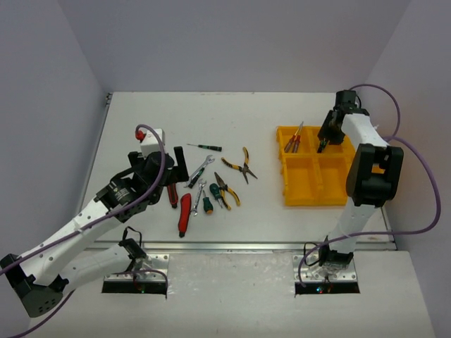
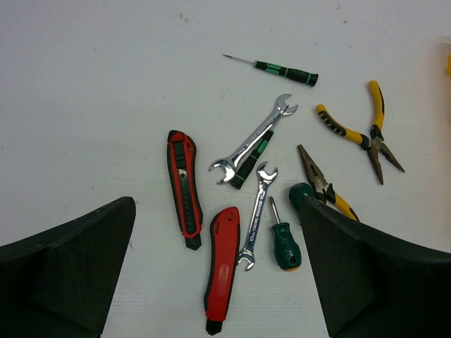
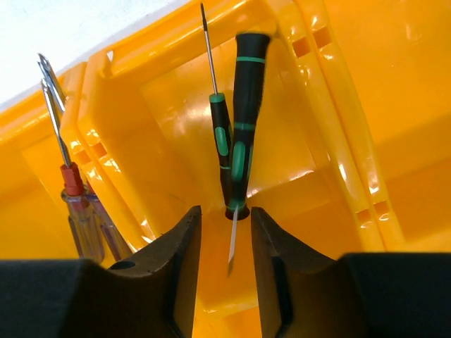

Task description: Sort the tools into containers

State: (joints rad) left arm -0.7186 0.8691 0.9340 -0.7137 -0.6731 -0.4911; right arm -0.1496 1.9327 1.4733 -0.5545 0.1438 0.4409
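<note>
Several tools lie in a cluster on the white table: two thin green-black screwdrivers [image 2: 278, 69], two silver wrenches [image 2: 254, 139] [image 2: 257, 215], two stubby green screwdrivers [image 2: 285, 244], two red-black utility knives [image 2: 182, 184] [image 2: 224, 267] and two yellow-black pliers [image 2: 370, 134] [image 2: 325, 189]. My left gripper [image 1: 174, 171] [image 2: 215, 211] hovers above them, wide open and empty. The yellow tray [image 1: 313, 191] holds red-handled screwdrivers [image 1: 294, 139] in its far left compartment. My right gripper [image 1: 323, 144] [image 3: 225, 211] is open over the far middle compartment, where two green-black screwdrivers [image 3: 236, 134] lie, one blade between the jaws with gaps on both sides.
Grey walls enclose the table on three sides. The right arm reaches along the tray's right side, close to the right wall. Bare table lies between the tool cluster and the tray [image 1: 264, 190].
</note>
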